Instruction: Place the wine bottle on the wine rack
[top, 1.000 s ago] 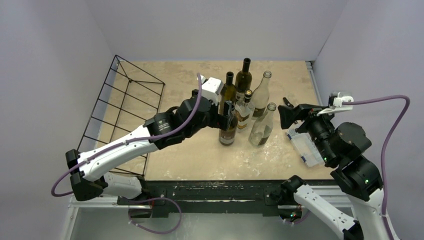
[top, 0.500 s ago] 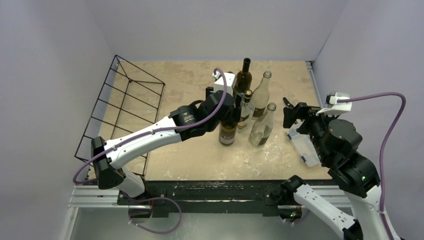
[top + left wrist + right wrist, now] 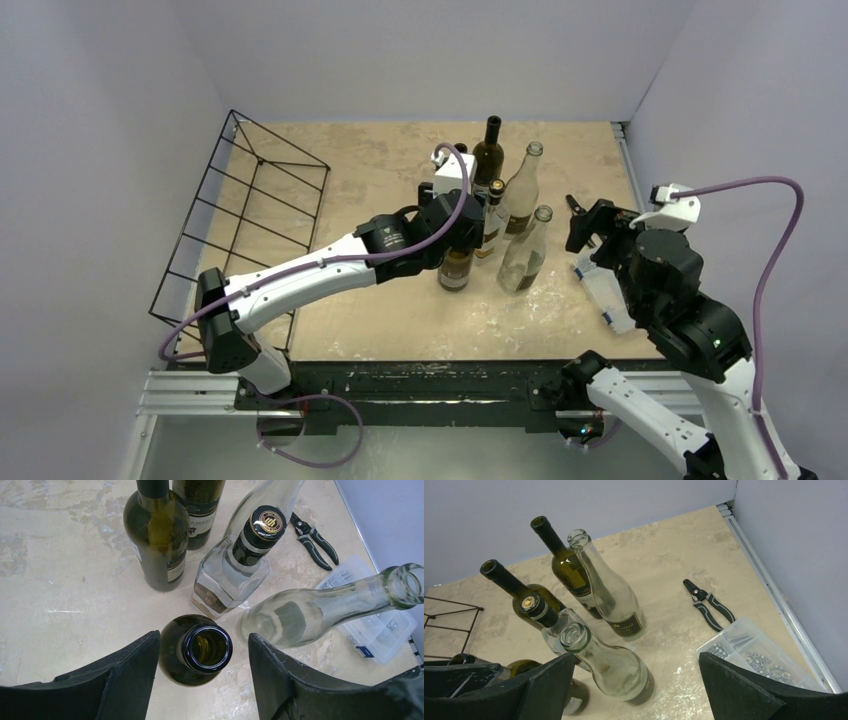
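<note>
Six bottles stand upright in a loose cluster on the table (image 3: 380,320). The nearest of them, a dark wine bottle (image 3: 200,652) with an open mouth, is the one the left gripper (image 3: 205,635) has around its neck. The two black fingers (image 3: 125,680) sit one on each side of the neck at about the level of the mouth. The jaws are roughly half open, and the left wrist view shows a strip of table between each finger and the glass. The pincer brackets the neck without pressing on it, and the bottle's base rests on the table.

Just behind the wine bottle is a square clear bottle (image 3: 231,572) with a black and gold cap. A dark green bottle (image 3: 160,540) stands behind and to the left of the wine bottle. A clear bottle (image 3: 300,617) stands just to its right.

The right gripper (image 3: 636,655) hangs to the right of the wine bottle, past that clear bottle. Its jaws are spread as wide as they go and have hold of nothing. It is near a clear plastic parts box (image 3: 375,630), with black pliers (image 3: 315,540) lying behind the box.

The wine rack (image 3: 283,139), a black wire frame, stands well apart to the left of the wine bottle, at the table's left edge.
</note>
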You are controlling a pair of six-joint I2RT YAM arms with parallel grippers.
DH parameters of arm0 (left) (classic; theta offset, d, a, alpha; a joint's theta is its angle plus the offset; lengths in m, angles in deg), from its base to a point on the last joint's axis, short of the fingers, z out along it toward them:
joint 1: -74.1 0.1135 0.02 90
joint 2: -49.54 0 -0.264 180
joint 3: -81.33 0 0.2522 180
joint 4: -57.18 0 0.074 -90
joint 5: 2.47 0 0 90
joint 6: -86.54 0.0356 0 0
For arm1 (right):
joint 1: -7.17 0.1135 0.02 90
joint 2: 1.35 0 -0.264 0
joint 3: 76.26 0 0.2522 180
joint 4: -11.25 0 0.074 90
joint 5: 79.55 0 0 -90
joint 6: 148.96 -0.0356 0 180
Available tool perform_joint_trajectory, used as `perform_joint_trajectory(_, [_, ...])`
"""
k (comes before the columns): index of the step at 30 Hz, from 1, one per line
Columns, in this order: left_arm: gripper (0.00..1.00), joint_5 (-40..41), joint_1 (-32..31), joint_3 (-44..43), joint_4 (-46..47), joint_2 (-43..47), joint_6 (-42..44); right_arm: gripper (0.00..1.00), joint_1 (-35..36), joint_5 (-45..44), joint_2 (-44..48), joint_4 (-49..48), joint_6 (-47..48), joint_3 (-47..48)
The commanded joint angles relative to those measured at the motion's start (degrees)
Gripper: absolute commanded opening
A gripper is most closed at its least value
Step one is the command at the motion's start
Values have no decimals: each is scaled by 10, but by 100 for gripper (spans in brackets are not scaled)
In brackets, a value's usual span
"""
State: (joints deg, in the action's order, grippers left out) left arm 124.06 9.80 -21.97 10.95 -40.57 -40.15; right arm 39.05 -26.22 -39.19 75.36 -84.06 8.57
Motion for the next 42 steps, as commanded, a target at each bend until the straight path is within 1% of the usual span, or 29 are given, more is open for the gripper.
perform_joint_trajectory(1, [63, 20, -4, -28, -9, -15, -23, 99, 2, 6, 18, -5, 2, 8])
perform_joint_trajectory(3, [63, 18, -4, -27, -8, -17, -23, 99, 3, -3, 42, -25, 5, -7])
perform_joint_trajectory(5, [63, 16, -4, -27, -8, -19, -23, 99, 2, 11, 56, -36, 2, -15])
perform_joint_trajectory(9, [62, 17, -4, -25, -10, -23, -23, 99, 3, 84, 56, -31, 46, -2])
perform_joint_trajectory(13, [58, 20, -4, -25, -14, -30, -22, 99, 3, 125, 62, -34, 74, -4])
perform_joint_trajectory(17, [51, 21, -4, -32, -17, -38, -21, 99, 3, 146, 72, -44, 82, -11])
perform_joint_trajectory(23, [38, 18, -4, -34, -20, -41, -16, 99, 2, 159, 78, -50, 89, -11])
perform_joint_trajectory(28, [22, 22, -4, -34, -22, -34, -6, 99, 2, 157, 82, -52, 90, -13])
perform_joint_trajectory(34, [9, 32, -3, -34, -30, -14, 6, 99, 3, 161, 79, -56, 88, -17])
perform_joint_trajectory(37, [5, 37, -2, -35, -34, 1, 12, 99, 3, 160, 77, -59, 89, -18])
perform_joint_trajectory(41, [4, 32, 5, -32, -35, 24, 16, 99, 3, 159, 75, -66, 89, -23])
perform_joint_trajectory(42, [2, 31, 7, -30, -34, 31, 16, 99, 3, 159, 75, -66, 89, -25])
